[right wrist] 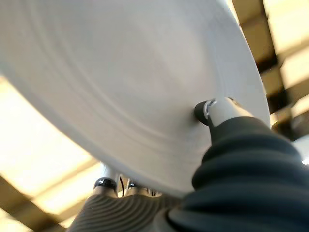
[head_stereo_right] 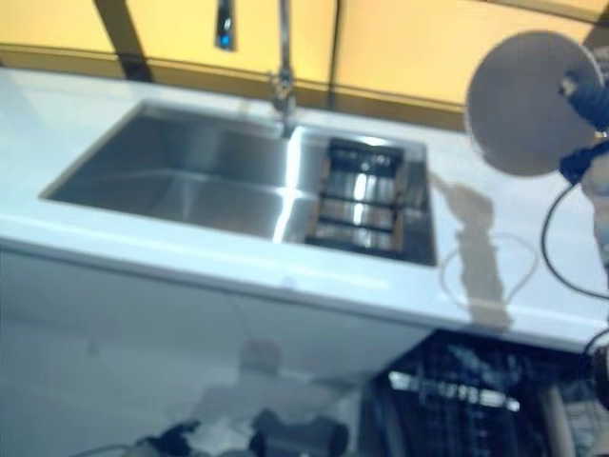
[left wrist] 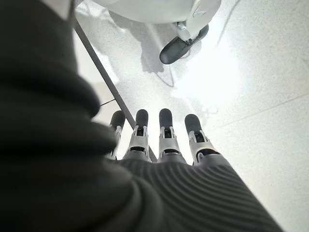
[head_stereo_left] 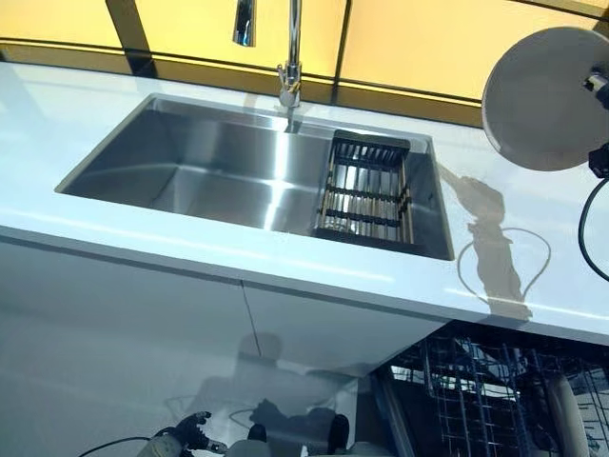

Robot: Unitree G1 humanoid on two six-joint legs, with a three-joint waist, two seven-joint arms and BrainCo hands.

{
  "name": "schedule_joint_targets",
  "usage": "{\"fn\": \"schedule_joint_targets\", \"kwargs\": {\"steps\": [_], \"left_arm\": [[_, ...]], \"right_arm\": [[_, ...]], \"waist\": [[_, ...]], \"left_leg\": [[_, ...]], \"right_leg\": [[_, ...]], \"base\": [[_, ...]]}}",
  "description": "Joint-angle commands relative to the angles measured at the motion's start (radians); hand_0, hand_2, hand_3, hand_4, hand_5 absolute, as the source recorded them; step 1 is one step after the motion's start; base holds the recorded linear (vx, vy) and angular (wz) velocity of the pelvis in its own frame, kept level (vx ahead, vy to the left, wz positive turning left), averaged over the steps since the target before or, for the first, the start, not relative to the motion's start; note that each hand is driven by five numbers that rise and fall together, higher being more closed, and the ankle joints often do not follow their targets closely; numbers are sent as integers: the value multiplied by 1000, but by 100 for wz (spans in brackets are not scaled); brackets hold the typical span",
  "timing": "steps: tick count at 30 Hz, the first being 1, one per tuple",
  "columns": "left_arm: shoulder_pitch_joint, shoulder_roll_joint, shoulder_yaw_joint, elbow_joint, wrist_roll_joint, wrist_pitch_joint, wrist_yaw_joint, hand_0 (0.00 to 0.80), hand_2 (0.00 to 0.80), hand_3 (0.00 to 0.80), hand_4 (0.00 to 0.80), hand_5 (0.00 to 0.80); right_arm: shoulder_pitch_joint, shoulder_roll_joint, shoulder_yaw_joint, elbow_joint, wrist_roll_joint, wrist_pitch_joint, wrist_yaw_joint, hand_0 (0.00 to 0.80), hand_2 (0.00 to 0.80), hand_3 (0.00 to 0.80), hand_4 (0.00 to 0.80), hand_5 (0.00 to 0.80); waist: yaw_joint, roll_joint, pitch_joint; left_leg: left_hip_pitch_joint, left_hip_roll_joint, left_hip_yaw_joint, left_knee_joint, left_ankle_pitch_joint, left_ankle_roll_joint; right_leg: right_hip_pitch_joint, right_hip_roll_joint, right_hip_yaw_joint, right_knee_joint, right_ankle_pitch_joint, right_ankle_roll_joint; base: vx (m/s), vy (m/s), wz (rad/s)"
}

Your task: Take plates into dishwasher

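A round white plate [head_stereo_left: 542, 95] is held up on edge above the counter's right end, its flat side facing me. My right hand [head_stereo_right: 582, 95] is shut on its right rim. In the right wrist view the thumb [right wrist: 212, 108] presses on the plate [right wrist: 120, 82] and fingers [right wrist: 104, 183] show behind its edge. The open dishwasher's wire rack [head_stereo_left: 476, 390] sits below the counter at the lower right. My left hand [head_stereo_left: 190, 430] hangs low by the cabinet front, fingers [left wrist: 164, 140] straight and holding nothing.
A steel sink [head_stereo_left: 190, 162] is set in the white counter [head_stereo_left: 495, 257], with a tap [head_stereo_left: 290, 67] behind it and a black wire drainer [head_stereo_left: 366, 195] in its right end. White cabinet fronts [head_stereo_left: 114, 324] stand under the counter.
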Motion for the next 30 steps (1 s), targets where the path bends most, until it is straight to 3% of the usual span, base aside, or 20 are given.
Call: {"fn": "schedule_joint_targets", "kwargs": {"steps": [1, 6, 11, 30], "left_arm": [[-35, -27, -43, 65, 9, -11, 13, 0, 0, 0, 0, 0], [-56, -39, -46, 90, 2, -9, 20, 0, 0, 0, 0, 0], [-68, -44, -52, 98, -1, -1, 26, 0, 0, 0, 0, 0], [-99, -60, -63, 94, -44, -13, 32, 0, 0, 0, 0, 0]], "right_arm": [[-56, 32, -72, 68, 257, 102, 29, 800, 800, 800, 800, 800], [-67, 75, -116, 192, 432, 226, 92, 800, 800, 800, 800, 800], [-60, 111, -141, 285, 501, 319, 160, 800, 800, 800, 800, 800], [29, 245, -159, 432, 534, 448, 238, 800, 800, 800, 800, 800]], "waist": [[12, -19, -20], [11, -21, -26], [12, -17, -30], [10, 33, 9]], "left_leg": [[-44, -30, 36, 20, -49, 62], [-36, -32, 42, 14, -50, 65], [-37, -34, 42, 9, -45, 67], [-69, -42, 35, 8, -16, 59]], "right_leg": [[29, -44, -4, 79, -67, 92], [33, -42, 3, 80, -67, 87], [27, -39, 5, 84, -67, 82], [2, -37, 3, 90, -74, 62]], "base": [[0, 0, 0], [3, -1, -4], [-5, -16, -7], [-26, -6, 0]]}}
